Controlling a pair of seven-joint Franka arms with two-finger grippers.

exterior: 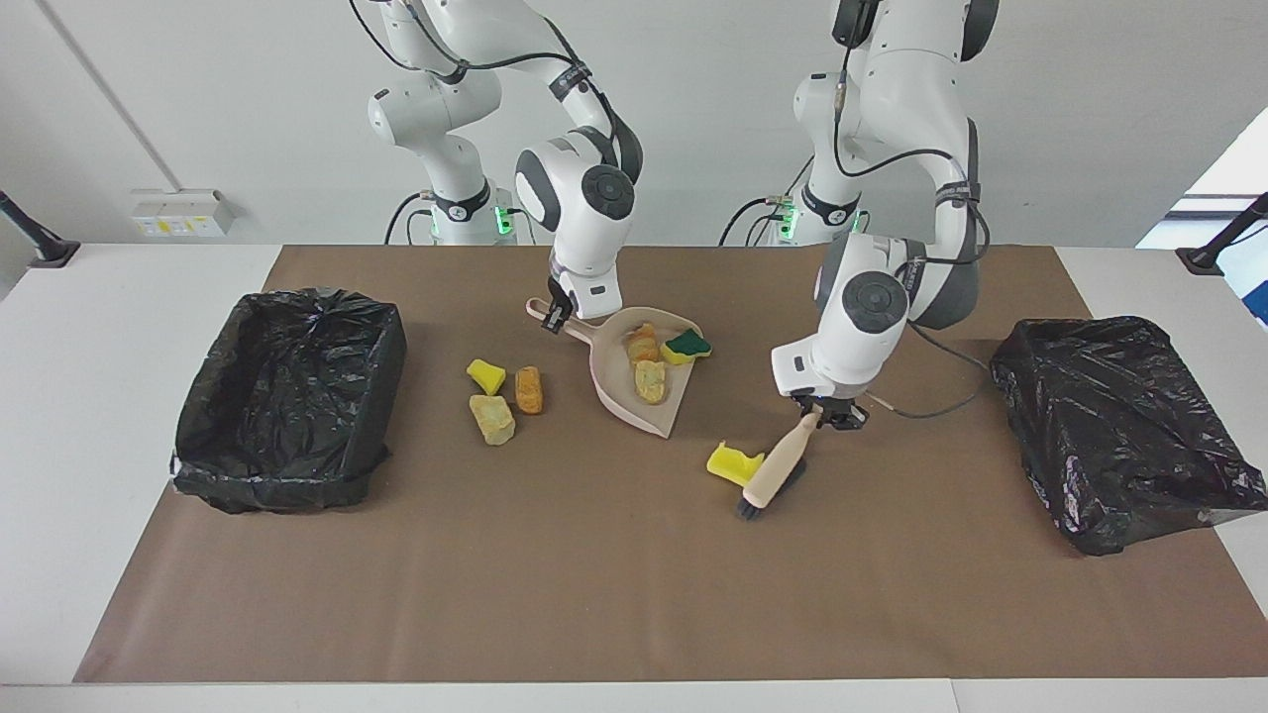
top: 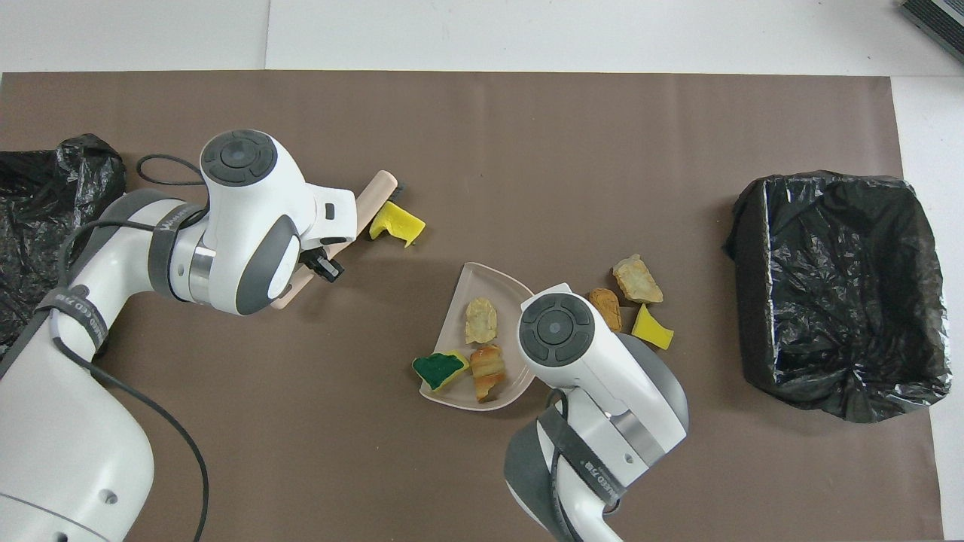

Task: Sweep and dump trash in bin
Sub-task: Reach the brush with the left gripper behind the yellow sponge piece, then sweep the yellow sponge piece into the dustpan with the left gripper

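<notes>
Going across the facing view: the open black-lined bin (exterior: 289, 396) sits at the left of the frame on the desk (exterior: 594, 574), with three loose trash scraps (exterior: 492, 419) just right of it. At center, the right gripper (exterior: 557, 315) pinches the handle of the beige dustpan (exterior: 634, 396), which holds three more scraps (exterior: 649, 381). Right of center, the left gripper (exterior: 827, 416) clamps the brush (exterior: 778, 465) handle, bristles beside a yellow sponge piece (exterior: 733, 462); a crumpled black bag (exterior: 1109, 426) lies at far right.
</notes>
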